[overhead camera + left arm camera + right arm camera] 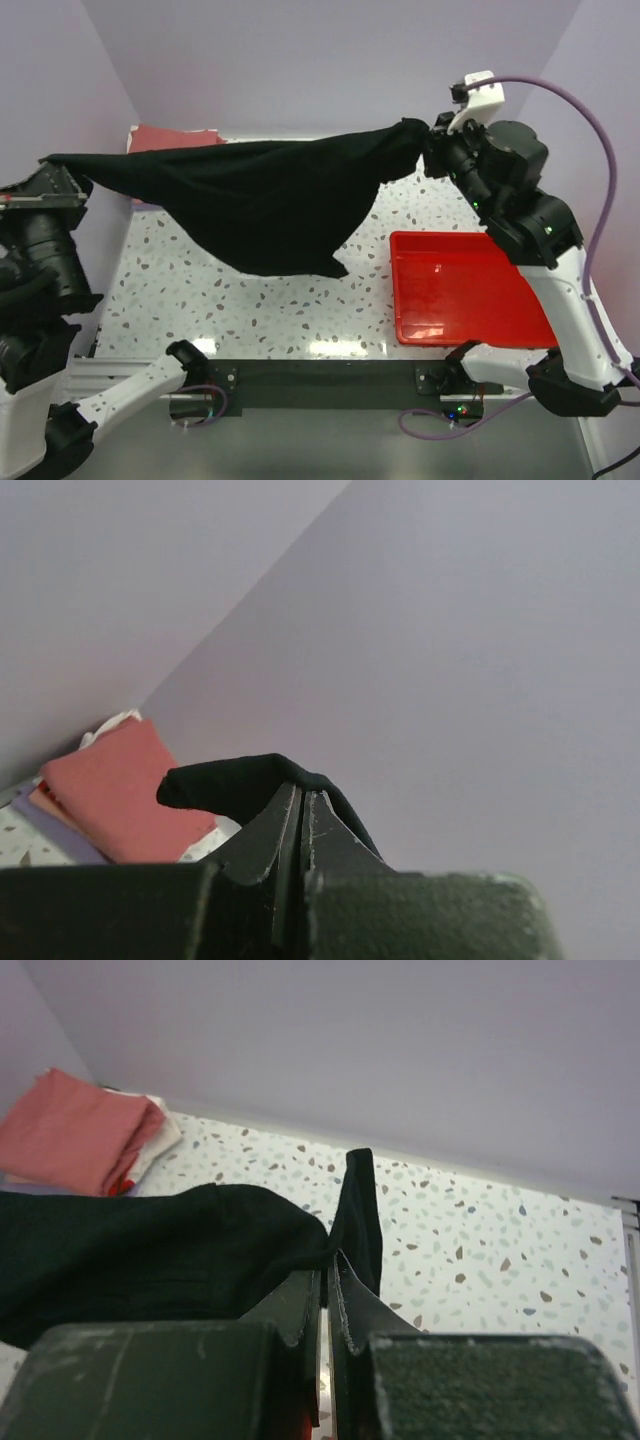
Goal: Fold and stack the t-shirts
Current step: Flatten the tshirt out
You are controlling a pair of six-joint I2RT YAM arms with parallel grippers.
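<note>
At the far left, the left gripper (62, 165) is raised above the table (250, 305), its jaws pressed together on a bunched corner of the black t-shirt (260, 200). The left wrist view shows the fingertips (290, 815) pinching a fold of that dark cloth (240, 778).

Behind it, in the far left corner of the table, lies a folded stack topped by the salmon-red t-shirt (170, 137), with a white t-shirt (163, 1138) edge showing beneath it.

The black t-shirt stretches in the air from left to right across the far half of the table. Its middle sags to a point toward the near side; whether that point touches the surface cannot be told.

At the far right, the right gripper (432, 148) is clamped on the shirt's other corner, with cloth gathered between its fingers (300, 1305).

The red tray (405, 290) sits on the near right of the table. The glossy floor is bare red, and the hanging cloth stays just left of its rim.
</note>
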